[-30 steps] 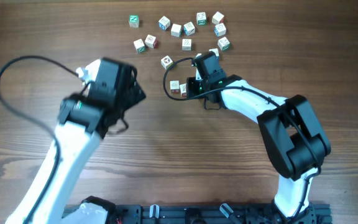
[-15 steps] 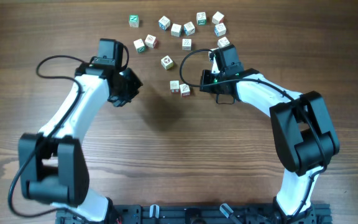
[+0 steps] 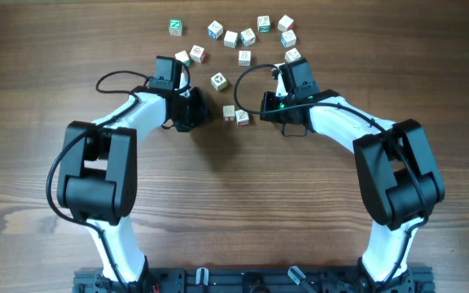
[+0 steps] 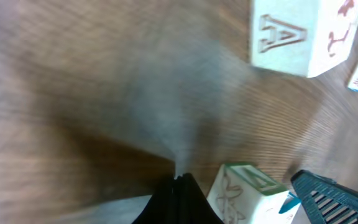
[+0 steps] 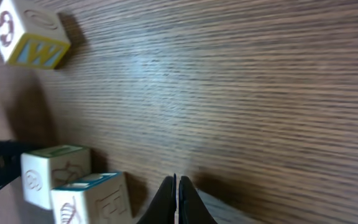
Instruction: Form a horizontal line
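Horizontal line (image 3: 235, 115) amounts, from where I stand, to two little white lettered cubes touching side by side. It lies about midway between the left and right edges of the tabletop (image 3: 218, 212) and somewhat nearer the far edge. The row runs a touch askew rather than square to that edge. The loose cubes (image 3: 247, 37) are scattered beyond it, closer to the far edge, and one marked W (image 5: 30, 37) sits nearest of them.

The left gripper (image 3: 202, 114) is just to the left of the row and the right gripper (image 3: 260, 112) just to its right. Each wrist view shows that arm's fingers pressed together into one narrow tip, holding nothing. In the right wrist view the pair sits just beside that tip, though I cannot tell whether they touch.

These cubes look light, hard and smooth-faced, so I'd expect them to skate across the wood at the slightest nudge, with little risk of damage. A push low on the middle of a flat side should slide one straight, while a push near a corner would likely spin it and open a gap. For lifting, pinch two opposite flat faces, never the corners.
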